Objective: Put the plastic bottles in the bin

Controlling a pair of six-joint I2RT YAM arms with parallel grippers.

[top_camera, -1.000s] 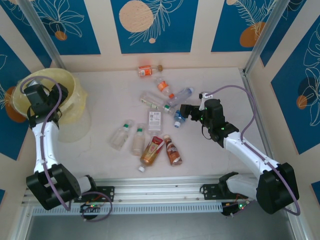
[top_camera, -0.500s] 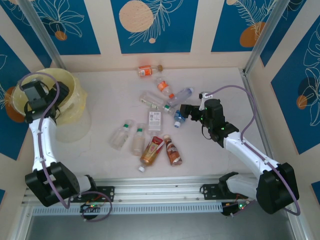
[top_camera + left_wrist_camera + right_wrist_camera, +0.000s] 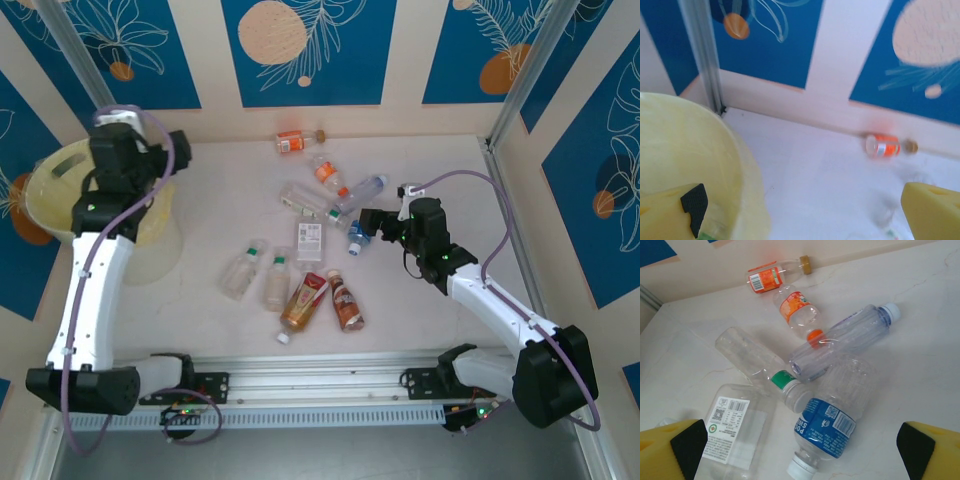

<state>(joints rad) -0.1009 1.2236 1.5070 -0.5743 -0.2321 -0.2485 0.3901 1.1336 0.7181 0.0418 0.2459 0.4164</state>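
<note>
Pale tabletop (image 3: 220, 190) holds plastic bottles (image 3: 310, 240) heaped together, overlapping, well apart from bin (image 3: 50, 200).

This is a robotics lab test cell rather than a lived-in room. A pale marbled tabletop (image 3: 230, 180) is boxed in by printed blue-and-cream wall panels (image 3: 308, 50) (leaf sketches and orange discs, plainly a backdrop) set between aluminium posts (image 3: 85, 65). Two white arms (image 3: 88, 290) are bolted to a slotted aluminium rail (image 3: 320, 385) and trail purple cables (image 3: 465, 172).

bin (image 3: 46, 200) far left, bottles (image 3: 309, 241) on table (image 3: 225, 180) centre
</note>
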